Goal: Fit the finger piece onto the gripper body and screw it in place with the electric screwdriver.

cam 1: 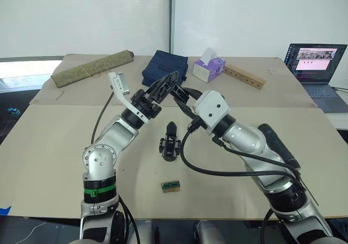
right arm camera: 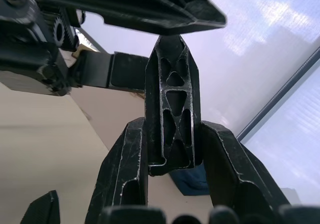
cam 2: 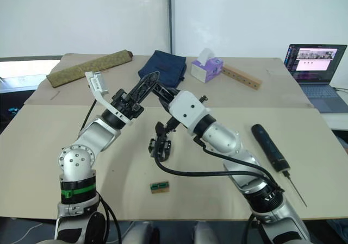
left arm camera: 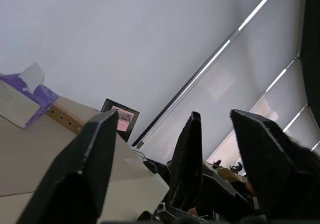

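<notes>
Gripping finger piece (right arm camera: 170, 109) above open tabletop (cam 1: 65, 146)

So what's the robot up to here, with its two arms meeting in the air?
The right gripper is clamped on the finger piece, held up where the open left gripper meets it above the table. The gripper body sits on the table below. The screwdriver lies untouched to the right.

The black, ribbed finger piece (right arm camera: 171, 109) stands upright, pinched between black fingers. The gripper body (cam 1: 170, 142) lies at table centre, point toward 12 o'clock. The dark electric screwdriver (cam 2: 270, 147) lies at its 3 o'clock, bit toward 5.
</notes>
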`<act>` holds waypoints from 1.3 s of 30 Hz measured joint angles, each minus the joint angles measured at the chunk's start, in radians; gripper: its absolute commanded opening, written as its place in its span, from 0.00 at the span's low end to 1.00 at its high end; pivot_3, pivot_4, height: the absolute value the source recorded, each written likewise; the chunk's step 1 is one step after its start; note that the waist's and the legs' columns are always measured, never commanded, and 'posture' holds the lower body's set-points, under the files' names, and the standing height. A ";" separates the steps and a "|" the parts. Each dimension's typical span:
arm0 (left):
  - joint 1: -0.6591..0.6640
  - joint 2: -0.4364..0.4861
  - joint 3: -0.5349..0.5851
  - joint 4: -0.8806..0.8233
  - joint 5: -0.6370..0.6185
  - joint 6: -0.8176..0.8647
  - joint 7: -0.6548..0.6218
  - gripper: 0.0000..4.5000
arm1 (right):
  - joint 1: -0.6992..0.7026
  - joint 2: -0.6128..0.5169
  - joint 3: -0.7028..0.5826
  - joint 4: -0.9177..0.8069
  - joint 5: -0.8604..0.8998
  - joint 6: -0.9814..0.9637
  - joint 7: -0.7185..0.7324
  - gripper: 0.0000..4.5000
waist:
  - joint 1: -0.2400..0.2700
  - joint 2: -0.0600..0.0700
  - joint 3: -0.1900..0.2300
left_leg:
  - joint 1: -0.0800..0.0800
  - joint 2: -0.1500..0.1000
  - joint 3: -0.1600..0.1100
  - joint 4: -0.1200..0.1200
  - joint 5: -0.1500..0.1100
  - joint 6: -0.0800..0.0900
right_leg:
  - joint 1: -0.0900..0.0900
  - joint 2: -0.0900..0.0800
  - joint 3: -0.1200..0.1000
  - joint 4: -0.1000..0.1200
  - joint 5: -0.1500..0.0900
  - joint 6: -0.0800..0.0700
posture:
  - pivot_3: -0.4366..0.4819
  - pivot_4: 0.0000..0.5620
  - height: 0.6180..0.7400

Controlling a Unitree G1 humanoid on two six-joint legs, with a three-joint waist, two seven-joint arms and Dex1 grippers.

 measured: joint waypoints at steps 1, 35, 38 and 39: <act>0.000 -0.001 0.000 0.000 -0.001 0.000 0.004 0.41 | 0.001 0.008 -0.001 0.000 -0.005 0.000 0.003 0.25 | 0.000 0.000 0.000 | 0.000 0.000 0.000 0.000 0.000 0.000 | 0.000 0.000 0.000 0.000 0.000 0.000 | 0.48 0.27 1.00; -0.099 0.474 -0.151 0.187 -0.036 0.282 -0.775 0.00 | -0.184 -0.180 -0.451 0.025 1.068 1.083 0.309 1.00 | -0.002 0.000 0.004 | 0.002 0.002 -0.001 -0.004 0.000 -0.001 | 0.000 0.002 -0.001 0.000 -0.002 -0.004 | 0.48 0.27 1.00; -0.099 0.465 -0.208 0.180 0.013 0.281 -0.820 0.00 | -0.193 -0.126 -0.441 0.020 1.205 1.174 0.247 1.00 | -0.002 0.000 0.004 | -0.001 0.002 -0.001 -0.003 0.000 -0.001 | -0.002 0.001 -0.002 0.000 -0.002 -0.003 | 0.48 0.27 1.00; -0.099 0.467 -0.224 0.176 0.032 0.280 -0.841 0.00 | -0.202 -0.118 -0.440 0.026 1.250 1.190 0.220 1.00 | -0.002 0.000 0.004 | -0.002 0.002 -0.001 -0.003 0.000 -0.001 | -0.002 0.001 -0.002 0.000 -0.002 -0.003 | 0.48 0.27 1.00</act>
